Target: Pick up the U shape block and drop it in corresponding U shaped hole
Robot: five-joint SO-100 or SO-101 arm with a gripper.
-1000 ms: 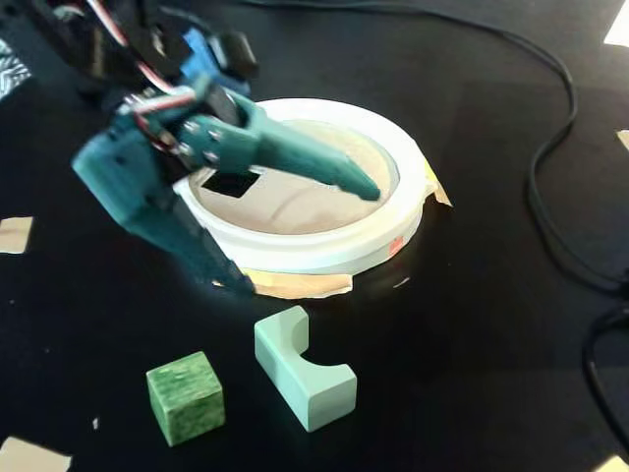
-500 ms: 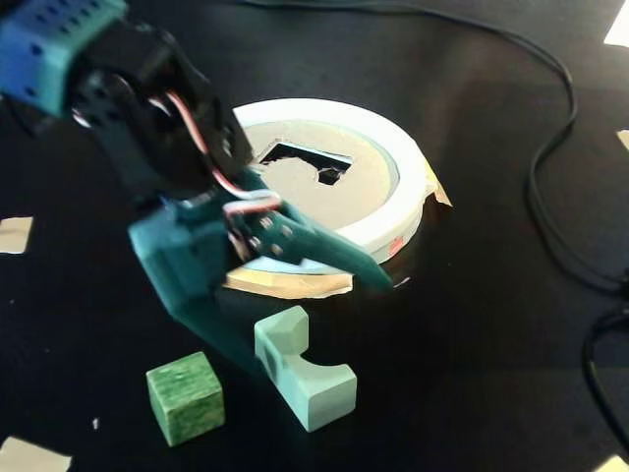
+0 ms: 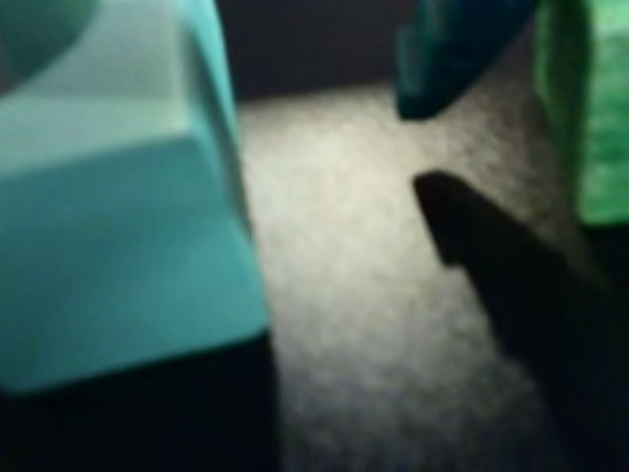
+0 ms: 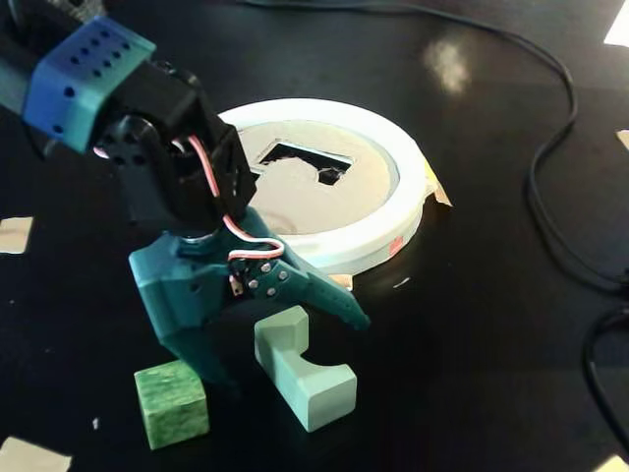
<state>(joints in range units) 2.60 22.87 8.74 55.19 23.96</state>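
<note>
Wrist view, block: the U block (image 3: 118, 216) fills the left of the frame, pale mint, blurred, with its notch curving at upper left
Wrist view, finger: one teal fingertip (image 3: 447, 59) hangs at upper centre, clear of the block, its shadow on the mat below it
Wrist view, cube: the green cube (image 3: 585, 108) runs down the right edge
Fixed view, gripper: the gripper (image 4: 285, 349) is low in the lower left of the frame, jaws spread wide and holding nothing; one finger points down between cube (image 4: 172, 403) and block (image 4: 300, 369), the other reaches over the block's far end
Fixed view, hole: the U hole (image 4: 305, 162) sits in the cardboard disc (image 4: 295, 202) at upper centre, well apart from the block
Our step: we judge this the approach to the grasp
Doing it well: we would centre the jaws across the block's width, keep the lower finger off the cube, settle fully, then squeeze
</note>
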